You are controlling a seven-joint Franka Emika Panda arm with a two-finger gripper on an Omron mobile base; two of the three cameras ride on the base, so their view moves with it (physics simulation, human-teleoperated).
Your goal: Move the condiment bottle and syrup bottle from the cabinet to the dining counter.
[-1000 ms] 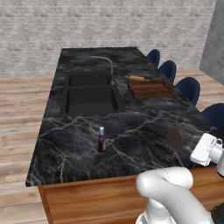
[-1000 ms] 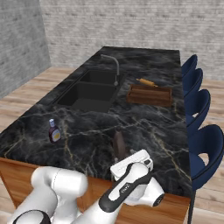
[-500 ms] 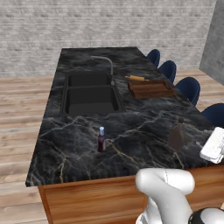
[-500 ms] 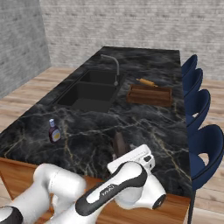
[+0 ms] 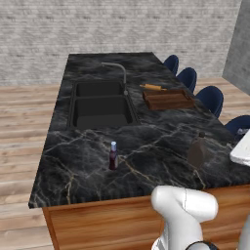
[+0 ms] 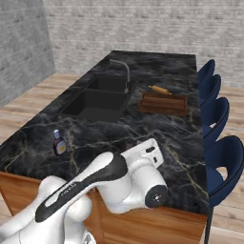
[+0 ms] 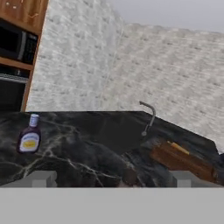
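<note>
The slender dark red condiment bottle [image 5: 113,156] [image 6: 59,143] [image 7: 29,135] with its pale cap stands upright on the black marble dining counter [image 5: 161,128] near the front edge. To its right in the left base view stands the wide brown syrup bottle [image 5: 197,150], free of any grip. In the hand view its dark cap [image 7: 130,176] shows low between the fingertips. My gripper [image 7: 113,179] is open, with its fingertips [image 7: 42,178] wide apart, just behind and above the syrup bottle. In the right base view my arm hides the syrup bottle.
A double sink [image 5: 100,105] with a grey faucet [image 5: 117,68] is set into the counter's far half. A wooden tray [image 5: 166,99] with a rolling pin lies right of it. Blue stools [image 5: 210,97] line the right side. A wooden wall unit with a microwave [image 7: 17,43] is far left.
My hand has moved to just behind and above the syrup bottle, which stays standing on the counter. The condiment bottle has not moved.
</note>
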